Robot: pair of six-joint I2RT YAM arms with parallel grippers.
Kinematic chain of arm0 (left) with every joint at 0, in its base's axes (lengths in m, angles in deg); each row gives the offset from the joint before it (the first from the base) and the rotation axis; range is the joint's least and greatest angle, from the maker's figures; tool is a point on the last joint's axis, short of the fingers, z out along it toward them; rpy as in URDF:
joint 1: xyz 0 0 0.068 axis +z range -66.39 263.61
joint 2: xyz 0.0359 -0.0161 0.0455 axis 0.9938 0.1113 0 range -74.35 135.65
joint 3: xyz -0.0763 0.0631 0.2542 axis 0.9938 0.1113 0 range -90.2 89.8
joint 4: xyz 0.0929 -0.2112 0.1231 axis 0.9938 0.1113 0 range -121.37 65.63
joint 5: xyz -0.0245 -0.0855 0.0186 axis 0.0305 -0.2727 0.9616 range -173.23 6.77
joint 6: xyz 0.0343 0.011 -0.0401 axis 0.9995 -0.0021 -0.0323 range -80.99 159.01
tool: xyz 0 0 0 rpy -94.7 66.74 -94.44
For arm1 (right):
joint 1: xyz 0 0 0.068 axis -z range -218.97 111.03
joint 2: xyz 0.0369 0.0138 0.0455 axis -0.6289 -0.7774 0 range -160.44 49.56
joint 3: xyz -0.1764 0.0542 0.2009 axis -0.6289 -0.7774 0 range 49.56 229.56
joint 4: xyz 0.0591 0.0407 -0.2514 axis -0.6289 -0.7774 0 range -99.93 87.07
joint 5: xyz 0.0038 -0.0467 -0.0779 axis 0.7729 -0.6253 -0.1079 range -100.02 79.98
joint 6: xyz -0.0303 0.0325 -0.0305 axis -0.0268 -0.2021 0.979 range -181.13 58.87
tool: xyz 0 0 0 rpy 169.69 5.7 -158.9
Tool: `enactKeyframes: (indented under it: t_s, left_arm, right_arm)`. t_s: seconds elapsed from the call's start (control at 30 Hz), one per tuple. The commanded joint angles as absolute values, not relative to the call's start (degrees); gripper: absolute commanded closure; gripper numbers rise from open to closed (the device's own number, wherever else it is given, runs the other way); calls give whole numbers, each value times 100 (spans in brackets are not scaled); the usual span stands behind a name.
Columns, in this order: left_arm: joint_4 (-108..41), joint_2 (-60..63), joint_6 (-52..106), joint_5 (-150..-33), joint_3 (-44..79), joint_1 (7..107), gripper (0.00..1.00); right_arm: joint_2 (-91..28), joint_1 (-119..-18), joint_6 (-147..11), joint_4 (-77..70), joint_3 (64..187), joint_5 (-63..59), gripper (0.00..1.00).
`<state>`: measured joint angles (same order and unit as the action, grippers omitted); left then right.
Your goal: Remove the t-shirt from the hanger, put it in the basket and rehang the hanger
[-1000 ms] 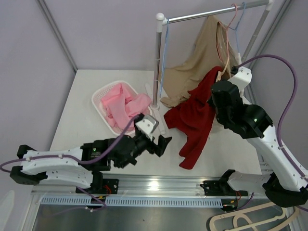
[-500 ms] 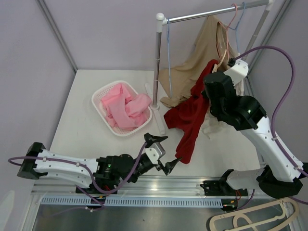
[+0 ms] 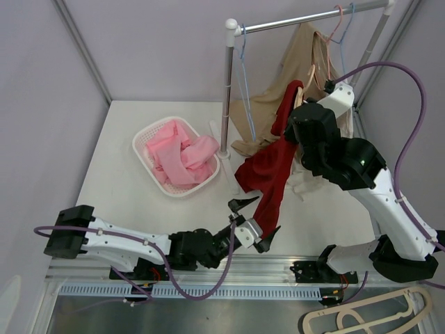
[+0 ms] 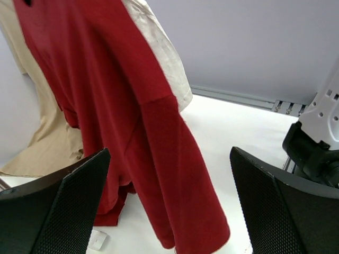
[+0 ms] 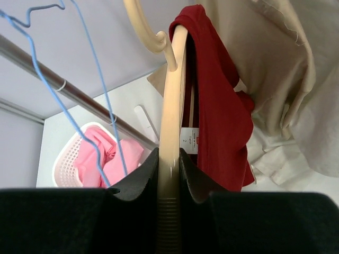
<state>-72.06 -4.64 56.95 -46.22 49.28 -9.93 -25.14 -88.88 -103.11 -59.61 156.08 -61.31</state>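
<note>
Against the beige garment (image 5: pixel 275 63), right hand (image 5: pixel 169 159) clamps hanger (image 5: pixel 170 106); left hand (image 4: pixel 167 174) gapes, seemingly clear of t-shirt (image 4: pixel 132 106)

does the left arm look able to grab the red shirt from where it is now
Probably yes. The left gripper is open and faces the hanging end of the red shirt, with nothing between it and the cloth, while the right gripper holds the hanger up.

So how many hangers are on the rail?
3: blue wire hanger beside the post; pink hanger and second blue hanger at the rail's other end. The beige garment may hide more.
</note>
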Motion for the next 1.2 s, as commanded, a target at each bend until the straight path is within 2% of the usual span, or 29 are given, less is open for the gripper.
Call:
enactKeyframes:
  t_s: [0.0, 0.23, 0.33, 0.37, 0.47, 0.73, 0.97, 1.17]
  left_arm:
    - [-7900, -150, 5966, -4562, 4577, -1008, 0]
    - [-7761, 334, 5696, -4386, 4295, -815, 1]
    - [-7628, 396, 5484, -4272, 4234, -683, 27]
    - [-7550, 396, 5414, -4254, 4199, -622, 59]
    - [-7032, 413, 5159, -4219, 4040, -534, 99]
    - [-6231, 141, 4911, -4088, 3803, -761, 99]
    - [-6283, 140, 4702, -3622, 3829, -1867, 99]
    - [-6266, 361, 4333, -3278, 3864, -2317, 99]
  right_arm:
    - [-2462, -9056, -10455, -5549, 15863, -6337, 100]
    - [-2480, -9434, -10490, -5557, 15811, -6530, 100]
    - [-2436, -9504, -10472, -5531, 15811, -6504, 100]
    - [-2418, -9531, -10472, -5522, 15802, -6513, 100]
    - [-2436, -9566, -10411, -5513, 15802, -6539, 100]
    - [-2515, -9488, -10052, -5268, 15732, -6934, 100]
    - [-2752, -8759, -9428, -4706, 15731, -6716, 100]
    - [-3085, -8371, -9180, -4643, 15951, -6470, 100]
